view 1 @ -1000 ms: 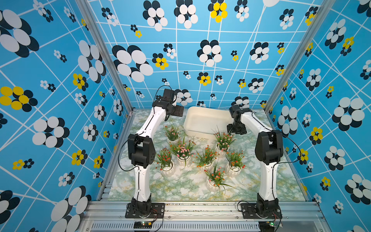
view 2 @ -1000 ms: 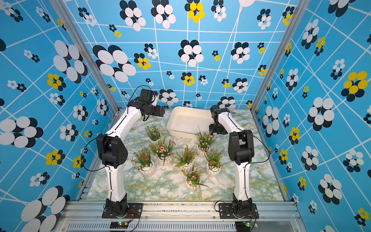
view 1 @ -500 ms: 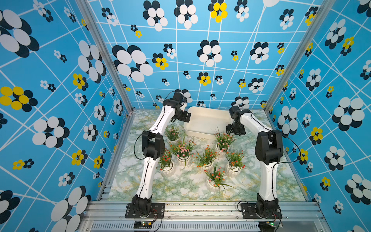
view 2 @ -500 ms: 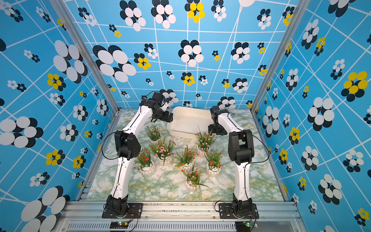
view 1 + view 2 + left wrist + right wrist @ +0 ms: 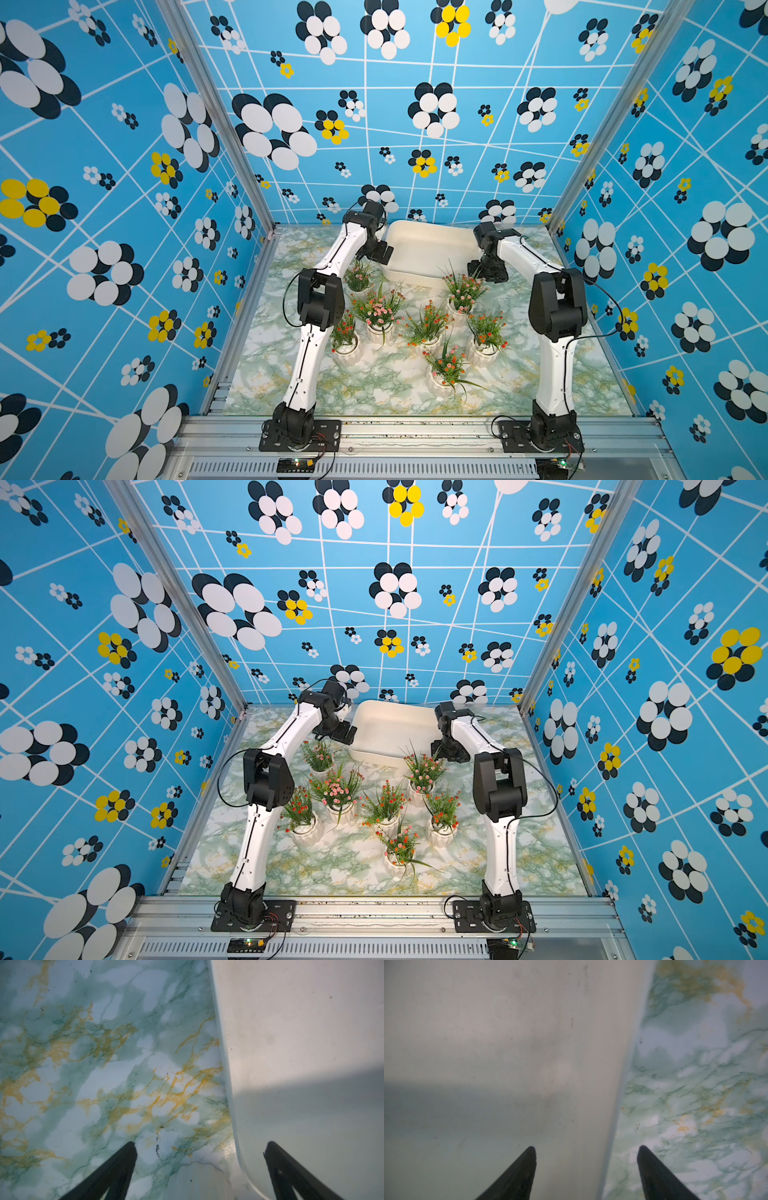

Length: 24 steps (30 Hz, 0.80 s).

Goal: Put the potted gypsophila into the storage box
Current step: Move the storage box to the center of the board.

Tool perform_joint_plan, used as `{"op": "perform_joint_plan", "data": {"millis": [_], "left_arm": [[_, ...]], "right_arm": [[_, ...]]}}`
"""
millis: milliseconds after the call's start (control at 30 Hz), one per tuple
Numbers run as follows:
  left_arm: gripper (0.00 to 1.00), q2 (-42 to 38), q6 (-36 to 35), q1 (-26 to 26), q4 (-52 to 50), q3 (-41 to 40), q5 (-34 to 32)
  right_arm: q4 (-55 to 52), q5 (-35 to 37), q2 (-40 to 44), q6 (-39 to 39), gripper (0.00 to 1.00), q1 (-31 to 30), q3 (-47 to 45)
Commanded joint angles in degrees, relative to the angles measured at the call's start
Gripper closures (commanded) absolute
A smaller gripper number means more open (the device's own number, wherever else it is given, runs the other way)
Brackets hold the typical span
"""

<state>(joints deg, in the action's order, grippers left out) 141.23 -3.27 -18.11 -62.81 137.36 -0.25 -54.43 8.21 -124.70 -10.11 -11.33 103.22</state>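
Wrist views | left tool [image 5: 201, 1144] spread astride storage box [image 5: 291, 1043] rim | right tool [image 5: 586, 1147] likewise

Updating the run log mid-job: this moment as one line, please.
left gripper: open over storage box rim | right gripper: open over opposite rim | potted gypsophila: all seven on table | storage box: empty

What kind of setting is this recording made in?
Most likely a staged robot test booth, not a home: blue flower-print walls on an aluminium frame, two arms bolted to a metal rail, a marble-print tabletop.
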Motion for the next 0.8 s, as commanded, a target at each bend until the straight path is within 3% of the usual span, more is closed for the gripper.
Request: {"op": "perform_joint_plan", "data": {"millis": [0,633,767], "left_arm": [[0.01,0.74,-1.44,-0.81,-1.93,-2.24,-3.45],[0.0,-8.99,-0.76,-1.6,0.67,-18.47,-7.57],[0.01,-10.15,0.65,-1.47,1.98,-18.11,-7.24]], "right_arm": [[0.05,-0.57,2.29,-0.89,0.2,0.26,-1.05],[-0.06,-1.58,2.58,-0.22,0.2,0.52,-2.19],[-0.15,-2.38,2.77,-0.51,0.21,0.52,-1.86]]}}
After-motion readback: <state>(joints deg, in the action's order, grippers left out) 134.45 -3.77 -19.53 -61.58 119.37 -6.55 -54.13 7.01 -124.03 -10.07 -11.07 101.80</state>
